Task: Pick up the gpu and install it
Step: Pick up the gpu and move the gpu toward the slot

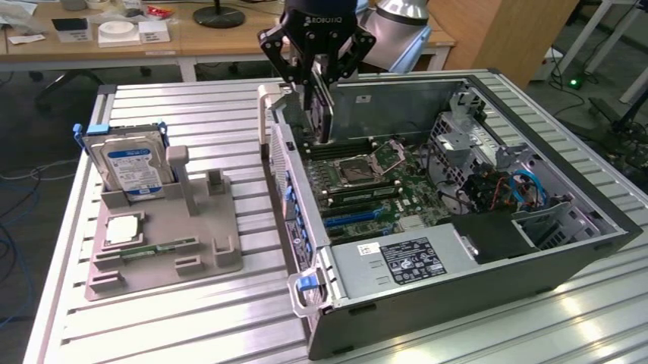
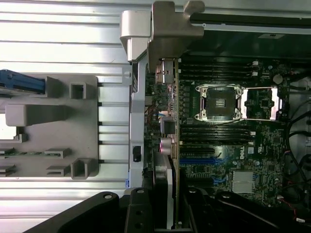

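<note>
My gripper (image 1: pixel 322 76) hangs over the back corner of the open computer case (image 1: pixel 567 250), shut on the gpu (image 1: pixel 324 114). The card is held edge-down, a thin dark board dangling below the fingers (image 1: pixel 300 70) towards the motherboard (image 1: pixel 375 189). In the wrist view the gpu (image 2: pixel 168 145) runs edge-on between the black fingers (image 2: pixel 141 213), and its silvery bracket (image 2: pixel 170 34) is at the far end by the case's rear wall. Below it lie the motherboard's slots (image 2: pixel 199 162) and the CPU socket (image 2: pixel 218 102).
A grey fixture tray (image 1: pixel 167 265) sits on the slatted metal table at the exterior view's left, holding an upright silver hard drive (image 1: pixel 130 163), a CPU chip (image 1: pixel 118 230) and a green memory stick (image 1: pixel 157 248). Inside the case are a power supply (image 1: pixel 405 258) and cables (image 1: pixel 506 189).
</note>
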